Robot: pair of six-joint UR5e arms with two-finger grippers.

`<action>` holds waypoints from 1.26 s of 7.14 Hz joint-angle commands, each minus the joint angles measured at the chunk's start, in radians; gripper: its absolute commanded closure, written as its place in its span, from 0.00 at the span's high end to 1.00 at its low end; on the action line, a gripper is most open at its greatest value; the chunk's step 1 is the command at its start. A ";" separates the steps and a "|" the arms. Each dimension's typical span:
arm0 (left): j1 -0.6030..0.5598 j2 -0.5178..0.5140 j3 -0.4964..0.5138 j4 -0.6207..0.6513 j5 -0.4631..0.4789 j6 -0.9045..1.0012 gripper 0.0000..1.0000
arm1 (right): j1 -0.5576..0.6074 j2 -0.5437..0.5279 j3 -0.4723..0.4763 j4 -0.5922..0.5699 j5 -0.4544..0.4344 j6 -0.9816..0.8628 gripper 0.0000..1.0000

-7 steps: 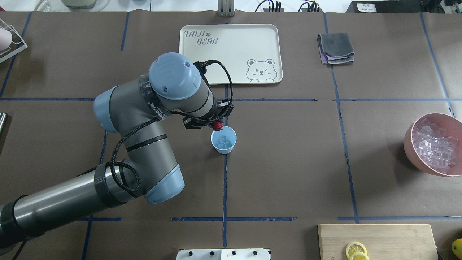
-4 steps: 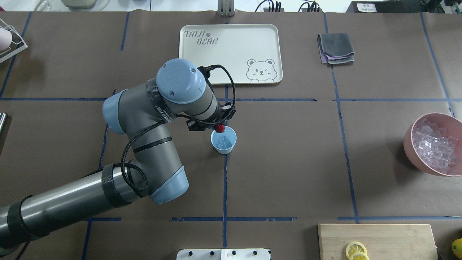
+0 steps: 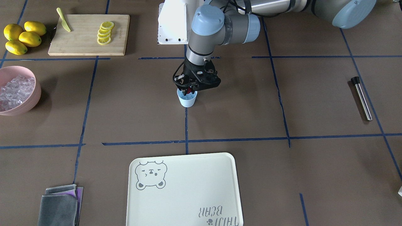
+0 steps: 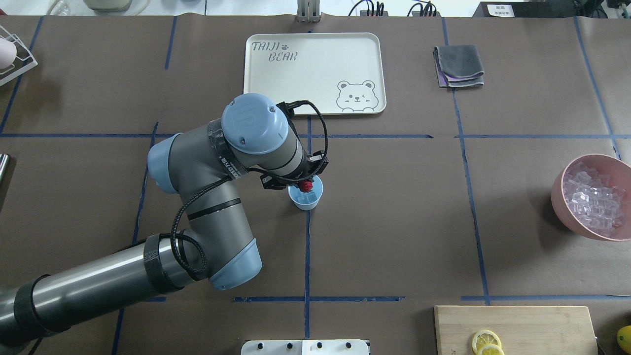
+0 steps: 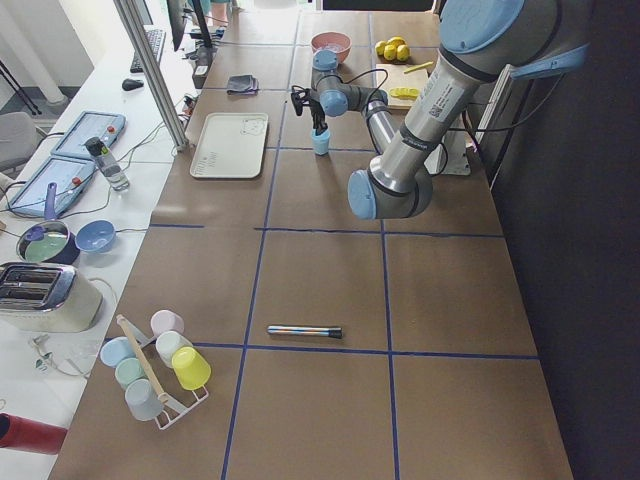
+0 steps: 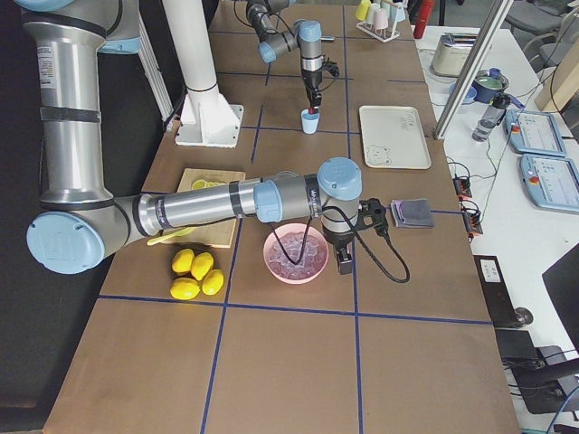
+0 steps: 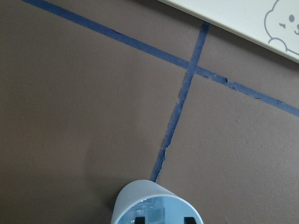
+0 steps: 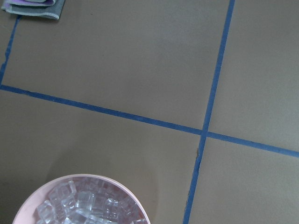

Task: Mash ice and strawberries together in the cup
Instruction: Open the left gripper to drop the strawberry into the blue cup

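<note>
1. One bright red strawberry [image 3: 189, 91] sits pinched between the closed jaws of the left gripper [image 3: 189, 92] in the front-facing view. It is right at the mouth of the pale blue cup [image 3: 187, 101], which stands upright on a blue tape line [image 3: 186, 125] near the table's middle.
2. Overhead, the roundish berry [image 4: 306, 186] hangs over the far part of the cup's rim [image 4: 306, 206]. Clear, glassy ice [image 4: 309, 198] lies in the cup's bottom.
3. From the left end, the cup [image 5: 320, 143] is small and far off under the gripper.
4. From the right end, the right gripper [image 6: 345, 260] hangs just beside the pink bowl [image 6: 271, 262] of cubes. I cannot tell whether its jaws are open or closed.
5. On the left wrist camera, the cup's rim [image 7: 140, 190] fills the bottom edge, with whitish cubes [image 7: 154, 215] inside and two dark fingertips [image 7: 188, 219] over them.
6. On the right wrist camera, the bowl's rim [image 8: 84, 179] curves around heaped translucent cubes.
</note>
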 commanded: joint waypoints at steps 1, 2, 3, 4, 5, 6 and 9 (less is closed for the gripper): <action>0.004 0.000 -0.003 0.000 0.000 0.005 0.75 | 0.002 -0.002 0.001 0.000 0.006 0.000 0.99; 0.004 0.003 -0.010 0.000 0.000 0.011 1.00 | 0.002 -0.002 0.001 0.000 0.007 0.000 0.99; 0.002 0.003 -0.014 0.002 0.000 0.011 1.00 | 0.002 -0.003 0.001 0.002 0.007 -0.001 0.99; 0.002 0.008 -0.038 0.008 -0.002 0.013 1.00 | 0.005 -0.006 -0.001 0.002 0.007 -0.003 0.99; -0.007 0.020 -0.073 0.020 -0.006 0.016 1.00 | 0.008 -0.018 -0.005 0.002 0.007 -0.020 0.99; -0.022 0.031 -0.098 0.072 -0.009 0.057 1.00 | 0.018 -0.026 -0.022 0.002 0.013 -0.035 1.00; -0.123 0.190 -0.268 0.218 -0.092 0.271 1.00 | 0.077 -0.037 -0.108 0.005 0.053 -0.118 1.00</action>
